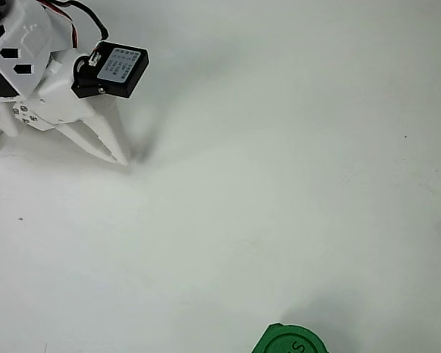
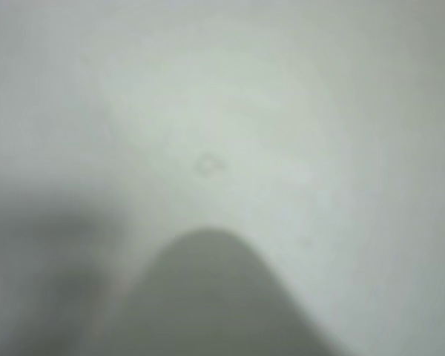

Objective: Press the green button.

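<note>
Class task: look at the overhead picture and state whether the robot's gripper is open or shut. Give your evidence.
Shut. In the overhead view the gripper's two white fingers meet at one point, holding nothing.

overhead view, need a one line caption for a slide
White gripper, fingers together, at the upper left of a white table; the green button sits far off at the bottom edge.

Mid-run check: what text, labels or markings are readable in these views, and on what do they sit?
"S": pale raised letter on the green button, cut off by the overhead view's bottom edge.
White label on the black servo above the tool: printed lines too small to read.
Wrist view: too blurred, nothing readable.
</note>
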{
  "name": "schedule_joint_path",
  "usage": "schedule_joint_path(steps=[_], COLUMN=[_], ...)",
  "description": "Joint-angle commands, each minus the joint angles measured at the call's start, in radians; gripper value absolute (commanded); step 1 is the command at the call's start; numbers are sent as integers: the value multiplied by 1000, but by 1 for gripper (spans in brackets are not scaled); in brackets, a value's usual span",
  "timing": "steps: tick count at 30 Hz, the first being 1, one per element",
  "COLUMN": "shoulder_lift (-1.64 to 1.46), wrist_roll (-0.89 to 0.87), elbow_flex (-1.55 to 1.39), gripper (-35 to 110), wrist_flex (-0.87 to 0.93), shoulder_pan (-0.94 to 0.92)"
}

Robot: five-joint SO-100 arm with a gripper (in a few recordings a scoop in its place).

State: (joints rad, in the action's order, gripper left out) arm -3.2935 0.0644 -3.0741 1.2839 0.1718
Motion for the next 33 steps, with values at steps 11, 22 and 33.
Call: schedule_joint_path(steps=[11, 22, 33], shoulder_lift=[25, -17, 77], wrist_roll=[31, -3, -66], elbow_flex=[8, 8, 212], gripper=[0, 0, 0], wrist_flex=[12, 18, -11], shoulder_pan=[-199, -138, -86])
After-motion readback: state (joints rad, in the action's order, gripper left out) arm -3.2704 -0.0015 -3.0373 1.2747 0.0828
